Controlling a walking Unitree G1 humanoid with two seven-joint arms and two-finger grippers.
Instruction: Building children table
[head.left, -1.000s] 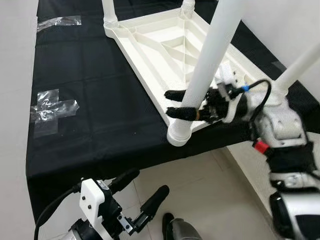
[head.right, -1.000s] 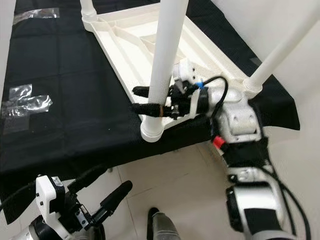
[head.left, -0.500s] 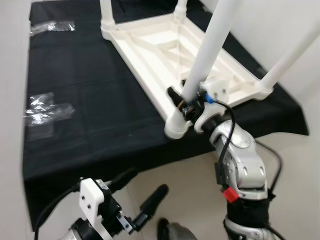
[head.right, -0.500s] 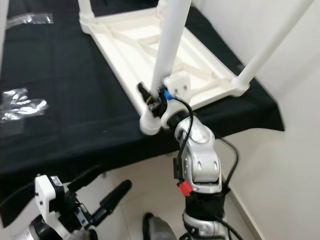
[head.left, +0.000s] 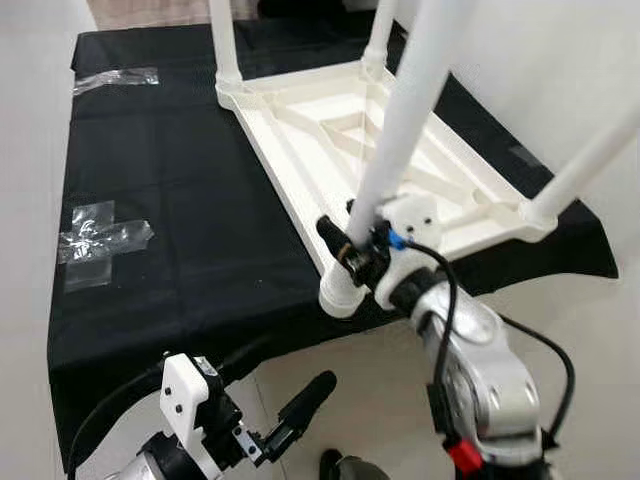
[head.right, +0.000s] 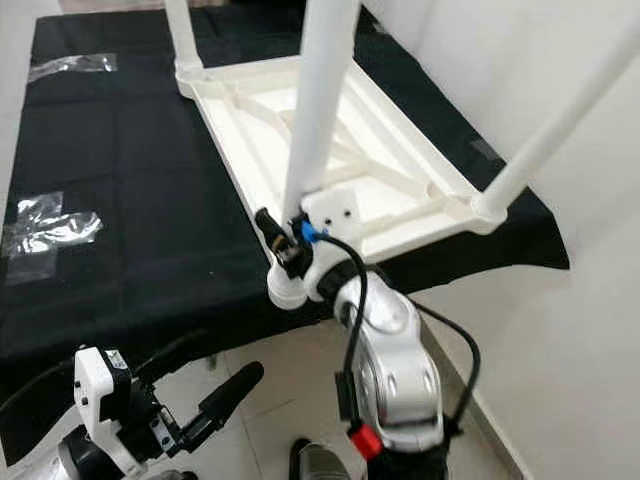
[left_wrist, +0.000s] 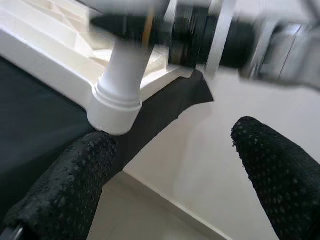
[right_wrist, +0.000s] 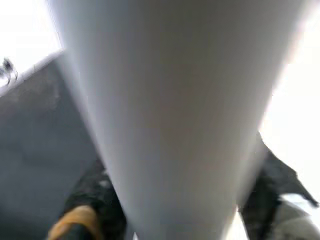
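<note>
A white children's table (head.left: 330, 130) lies upside down on a black-covered worktop (head.left: 160, 170), its legs pointing up. The near leg (head.left: 400, 110) stands in the corner socket (head.left: 340, 293) at the worktop's front edge. My right gripper (head.left: 347, 243) is shut on this leg just above the socket; in the right wrist view the leg (right_wrist: 170, 110) sits close between the black fingers (right_wrist: 95, 200). My left gripper (head.left: 275, 388) hangs open beyond the worktop's edge, in front of the socket (left_wrist: 117, 107) and apart from it.
Three more white legs rise at the far left (head.left: 225, 50), far right (head.left: 385, 30) and right (head.left: 590, 150) corners. Clear tape patches (head.left: 100, 230) lie on the cloth at the left. A white wall stands at the right, and pale floor tiles (head.right: 270, 380) lie below.
My right arm has swung from the right side round to the front of the worktop, its gripper staying on the near leg. The left gripper has kept its place.
</note>
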